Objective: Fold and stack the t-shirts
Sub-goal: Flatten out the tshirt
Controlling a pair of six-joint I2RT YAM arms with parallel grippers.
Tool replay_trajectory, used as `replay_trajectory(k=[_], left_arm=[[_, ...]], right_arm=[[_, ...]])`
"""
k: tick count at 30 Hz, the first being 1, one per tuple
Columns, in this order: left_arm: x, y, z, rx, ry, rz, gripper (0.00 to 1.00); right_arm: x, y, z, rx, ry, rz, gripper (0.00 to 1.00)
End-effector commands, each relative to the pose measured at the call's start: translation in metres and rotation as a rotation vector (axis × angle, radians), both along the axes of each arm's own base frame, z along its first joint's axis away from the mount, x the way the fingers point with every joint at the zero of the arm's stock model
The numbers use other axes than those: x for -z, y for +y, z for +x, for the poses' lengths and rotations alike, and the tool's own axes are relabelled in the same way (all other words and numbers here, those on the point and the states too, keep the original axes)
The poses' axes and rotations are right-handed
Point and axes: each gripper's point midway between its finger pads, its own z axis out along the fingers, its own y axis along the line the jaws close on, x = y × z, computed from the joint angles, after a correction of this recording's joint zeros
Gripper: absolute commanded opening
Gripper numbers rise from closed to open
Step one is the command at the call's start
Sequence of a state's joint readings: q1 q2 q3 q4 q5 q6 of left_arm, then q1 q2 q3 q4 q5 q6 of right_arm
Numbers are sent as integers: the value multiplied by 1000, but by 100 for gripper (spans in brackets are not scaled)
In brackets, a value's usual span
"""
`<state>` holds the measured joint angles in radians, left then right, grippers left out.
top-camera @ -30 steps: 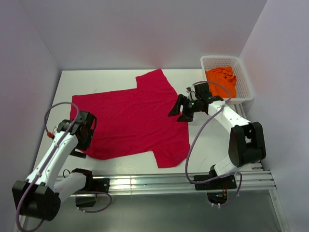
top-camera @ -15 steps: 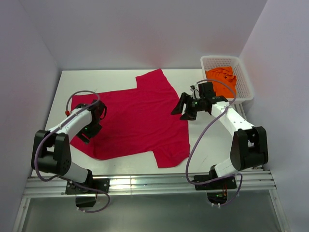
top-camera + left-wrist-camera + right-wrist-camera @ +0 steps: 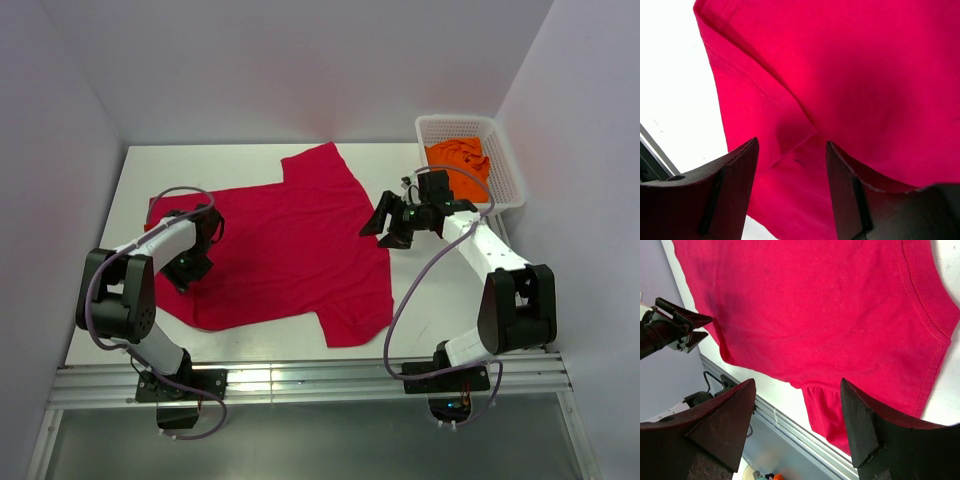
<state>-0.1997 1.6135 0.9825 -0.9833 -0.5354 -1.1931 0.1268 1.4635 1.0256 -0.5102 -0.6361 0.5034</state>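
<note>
The crimson red t-shirt [image 3: 280, 240] lies spread flat on the white table, one sleeve toward the back and one toward the front. My left gripper [image 3: 196, 243] is open, low over the shirt's left edge; in the left wrist view red cloth [image 3: 840, 75] with a small crease fills the space between its fingers. My right gripper [image 3: 388, 222] is open and hovers at the shirt's right edge; the right wrist view shows the shirt [image 3: 815, 305] below its spread fingers. The orange t-shirt [image 3: 460, 165] lies crumpled in the white mesh basket [image 3: 505, 170].
The basket stands at the back right corner. Pale walls close in the table on the left, back and right. A metal rail [image 3: 310, 380] runs along the near edge by the arm bases.
My left gripper has come down lower over the shirt's left edge. My right gripper has shifted slightly right and back, still open.
</note>
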Motion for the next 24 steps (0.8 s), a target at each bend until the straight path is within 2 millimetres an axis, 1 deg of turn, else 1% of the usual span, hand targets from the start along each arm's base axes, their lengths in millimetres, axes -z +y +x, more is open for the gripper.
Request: replay_trajectory(k=[1,11,24], left_arm=[[-6,2,10,3,-24,14,61],[4,6,2,-3,13,21,55],[14,8,0,-11,40,16,54]], right_arm=[[-14,-3,5,0,-62,0,76],[-9,-4,7,3,-51,1,76],[-7,-5,9,4,-46,-1,76]])
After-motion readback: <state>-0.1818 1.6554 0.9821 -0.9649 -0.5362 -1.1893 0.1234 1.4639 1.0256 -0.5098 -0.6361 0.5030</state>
